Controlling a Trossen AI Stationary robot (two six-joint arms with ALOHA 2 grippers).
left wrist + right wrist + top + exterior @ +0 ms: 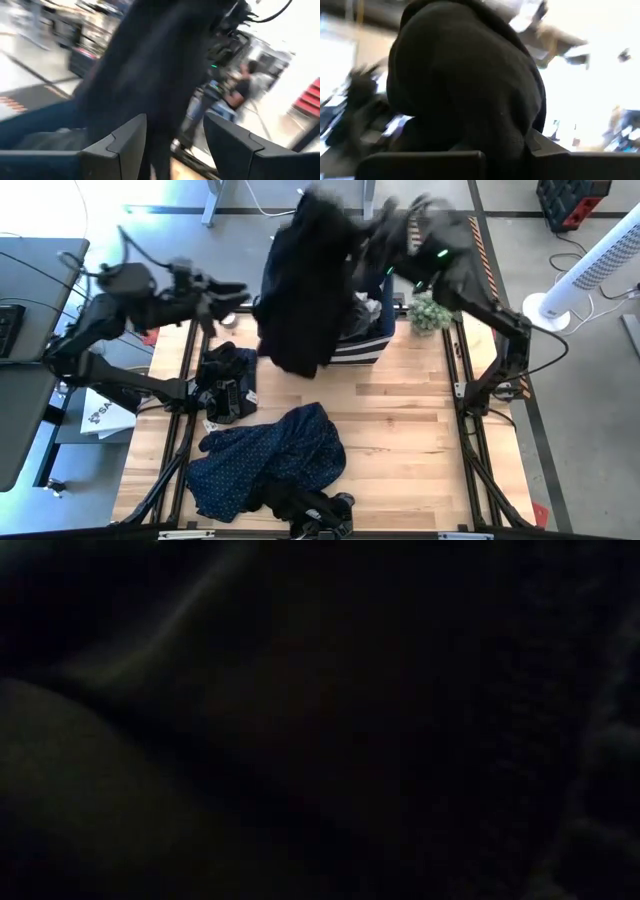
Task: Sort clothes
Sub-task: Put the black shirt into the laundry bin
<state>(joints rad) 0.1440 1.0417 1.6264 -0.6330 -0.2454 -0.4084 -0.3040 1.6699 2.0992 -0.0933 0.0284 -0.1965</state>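
Holding the black garment (300,290) with the right gripper (385,230), I see in the right wrist view that its fingers (420,165) are clenched on the dark cloth (465,90), which bunches up right in front of the camera. The left gripper (235,292) stands beside the hanging cloth with its fingers (120,145) spread apart and nothing between them; I judge it has released.

The garment hangs in the air over the far edge of the table (400,430), partly covering the navy bin (365,330) that stands there. To do this step well, I would keep the right grip firm and carry the cloth fully over the bin before letting go, so no fold drags outside the rim. The left arm should stay clear of the cloth.

The speckled navy garment (265,460) lies near the table's near edge, and a small black pile (225,385) near its left edge. The low view is dark, covered by something.
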